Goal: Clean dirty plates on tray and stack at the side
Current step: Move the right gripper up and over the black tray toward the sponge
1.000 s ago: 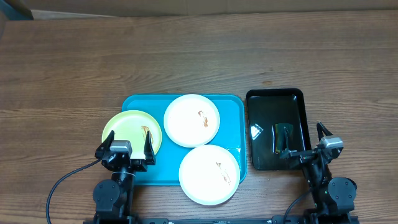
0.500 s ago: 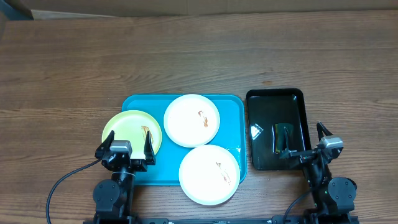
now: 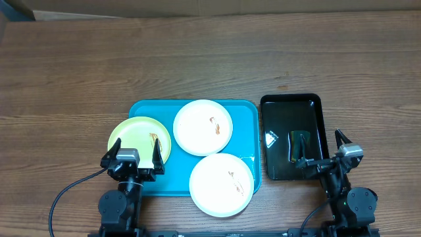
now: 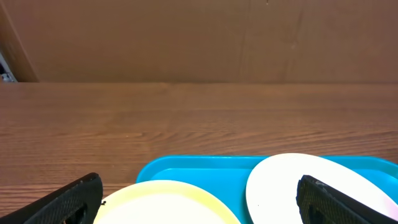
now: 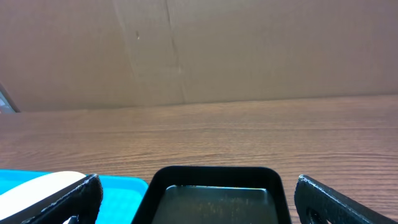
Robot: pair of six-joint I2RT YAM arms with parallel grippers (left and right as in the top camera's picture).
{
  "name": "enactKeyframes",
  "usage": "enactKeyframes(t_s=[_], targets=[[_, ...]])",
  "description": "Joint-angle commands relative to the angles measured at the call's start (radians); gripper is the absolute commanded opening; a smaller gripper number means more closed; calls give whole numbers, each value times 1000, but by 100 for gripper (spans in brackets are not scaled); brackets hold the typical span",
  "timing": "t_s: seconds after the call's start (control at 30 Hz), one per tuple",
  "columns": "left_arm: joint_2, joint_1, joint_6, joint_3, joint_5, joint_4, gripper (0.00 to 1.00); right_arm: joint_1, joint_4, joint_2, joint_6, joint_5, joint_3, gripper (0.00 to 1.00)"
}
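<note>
A turquoise tray [image 3: 161, 112] lies mid-table. A pale yellow-green plate [image 3: 135, 136] overhangs its left rim. A white plate [image 3: 197, 125] lies at its back. A second white plate [image 3: 217, 187] overhangs its front edge. All three carry small brown smears. My left gripper [image 3: 131, 160] is open and empty at the yellow-green plate's near edge; the left wrist view shows that plate [image 4: 165, 202] and the back white plate [image 4: 292, 183] between its fingers. My right gripper [image 3: 322, 157] is open and empty at the black tray's near end.
A glossy black tray [image 3: 276, 125] lies right of the turquoise one, with a dark green object [image 3: 300, 146] lying in it. The right wrist view shows the black tray [image 5: 214, 177] and a cardboard wall [image 5: 249, 50] behind the table.
</note>
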Motion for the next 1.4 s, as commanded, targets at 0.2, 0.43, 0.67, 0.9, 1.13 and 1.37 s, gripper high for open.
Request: enactKeyframes(t_s=[0.2,0.43,0.67,0.9,1.13,1.37], targets=[[-9,-6,12,-7,7,4,100,-3,3,-10,3,13,-11,100],[-9,-6,12,-7,7,4,100,-3,3,-10,3,13,-11,100],[-9,-6,12,-7,7,4,100,-3,3,-10,3,13,-11,100],[-9,-6,12,-7,7,4,100,-3,2,-10,3,8,-11,100],[-9,-6,12,-7,7,4,100,-3,2,-10,84,10,-11,100],[-9,-6,11,-7,7,4,100,-3,-85,4,185,7,69,100]])
